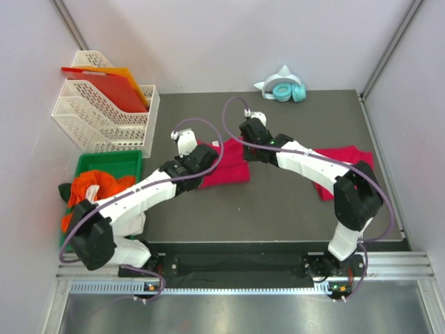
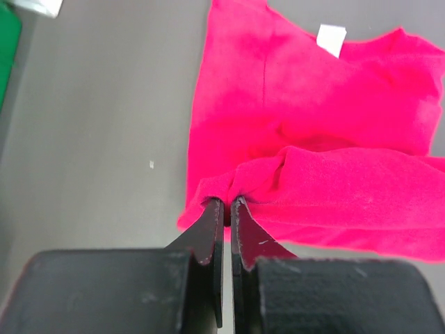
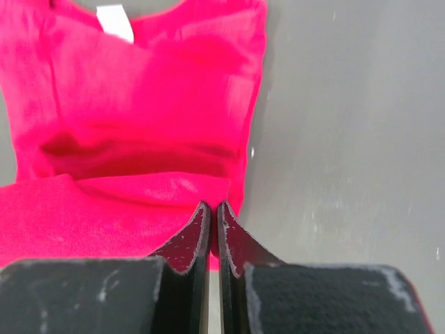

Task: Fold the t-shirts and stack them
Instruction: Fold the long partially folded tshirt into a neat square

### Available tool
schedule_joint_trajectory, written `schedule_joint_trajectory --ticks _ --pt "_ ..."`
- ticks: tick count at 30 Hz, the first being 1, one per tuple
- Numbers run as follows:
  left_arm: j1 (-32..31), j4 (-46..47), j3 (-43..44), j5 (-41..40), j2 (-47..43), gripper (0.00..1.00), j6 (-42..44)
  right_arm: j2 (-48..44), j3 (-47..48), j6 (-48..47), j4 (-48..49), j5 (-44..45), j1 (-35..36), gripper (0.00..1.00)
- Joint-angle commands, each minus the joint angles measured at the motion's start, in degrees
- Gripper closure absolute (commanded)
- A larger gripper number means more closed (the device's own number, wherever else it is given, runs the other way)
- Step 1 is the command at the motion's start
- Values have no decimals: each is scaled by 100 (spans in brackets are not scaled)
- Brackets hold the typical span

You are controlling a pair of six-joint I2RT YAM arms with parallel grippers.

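Note:
A crimson-pink t-shirt lies partly folded on the dark table, its white neck label at the far end. My left gripper is shut on a bunched fold at the shirt's left near corner; it also shows in the top view. My right gripper is shut on the folded edge at the shirt's right near corner, and it shows in the top view. The held edge is lifted over the shirt's body. A second t-shirt lies at the right, partly hidden by my right arm.
A green bin at the left holds heaped orange-red cloth. Behind it stands a white mesh rack with red-orange sheets. Teal headphones sit at the table's far edge. Walls close in on both sides.

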Motion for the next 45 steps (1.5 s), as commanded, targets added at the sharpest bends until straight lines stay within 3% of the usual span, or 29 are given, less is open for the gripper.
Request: schedule_joint_trajectory --ticks 1,12,25,27,29,30,31,33,35,37,41,45 --pt "524 390 388 -76 399 100 882 413 715 -208 49 339 -370 100" --pt "1473 1190 1092 399 1849 100 1314 1783 2306 -295 -135 129 -871 100" --pt "1887 1357 2137 759 3449 100 1489 3068 3537 -558 -83 -249 -986 100" --pt "1896 1558 2173 829 3380 87 1586 2902 3502 -594 22 -258 -985 98" --pt "1905 1778 2068 917 3073 73 1744 2743 3546 -708 111 -276 -986 81" --pt "1896 1892 2059 944 2976 65 1788 2595 3563 -709 93 -224 -986 68" --pt "1896 1902 2094 953 2801 52 1797 2498 3529 -682 24 -214 -986 63" --pt "1888 1867 2121 979 2659 42 1815 2104 3327 -656 49 -180 -942 51" --pt "1888 1876 2051 1172 2431 34 1841 1830 2809 -664 233 -170 -872 48" --pt "1879 1963 1850 1486 2290 35 1806 1513 2275 -656 435 -275 -784 50" --pt "1774 2052 1453 1909 2263 44 1569 1424 1710 -524 550 -521 -564 76" --pt "1571 2052 1198 2095 2403 49 1419 1599 1480 -498 603 -636 -318 89"
